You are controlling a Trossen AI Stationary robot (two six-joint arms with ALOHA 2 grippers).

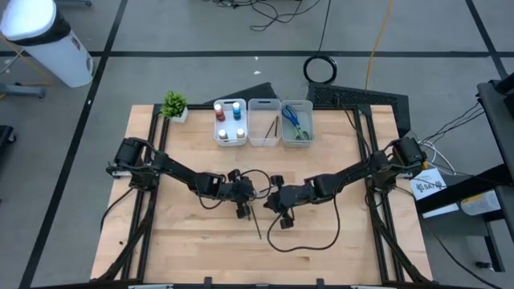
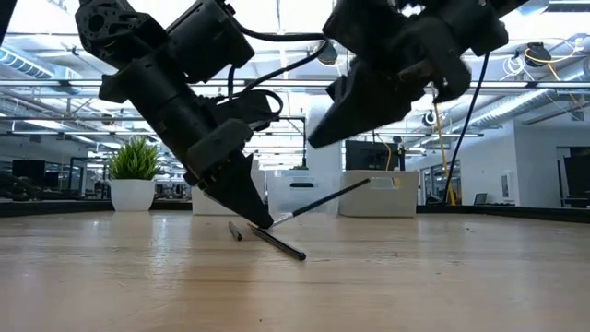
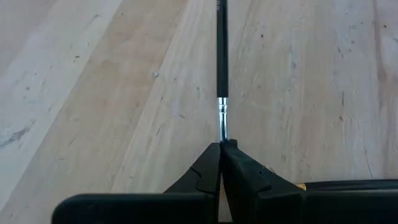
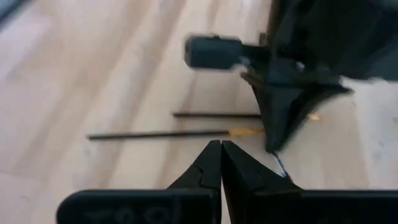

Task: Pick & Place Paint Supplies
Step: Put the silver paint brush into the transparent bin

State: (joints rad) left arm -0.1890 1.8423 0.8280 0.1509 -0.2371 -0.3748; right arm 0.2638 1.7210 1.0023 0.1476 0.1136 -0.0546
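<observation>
On the pale wooden table (image 1: 193,233), the middle whitish translucent rectangular bin (image 1: 264,122) serves as landmark: it stands at the far edge between two like bins. The left bin (image 1: 230,122) beside it holds thumb-sized bottles (image 1: 229,119) of red and blue paint with white caps. The right bin (image 1: 296,122) holds small scissors with blue and green handles (image 1: 292,119). The middle bin itself holds a thin dark brush (image 1: 271,126). A small green potted plant (image 1: 174,105) stands beyond the left bin, near the table's far left corner. Well in front of the middle bin, near the table's centre, the left gripper (image 1: 242,210) is down at the surface with its fingers (image 3: 239,171) pressed together on the silver ferrule end of a thin dark pencil-like brush (image 3: 220,68). In the low view that brush (image 2: 323,202) tilts, its clamped end at the table and its long handle raised off the wood. A second thin dark brush (image 2: 284,245) lies flat on the table just beside the left gripper, on the side away from the middle bin. The right gripper (image 1: 287,217) hangs just beside the left one, also in front of the middle bin, its jaws closed with nothing between them; the low view shows it lifted clear of the wood.
</observation>
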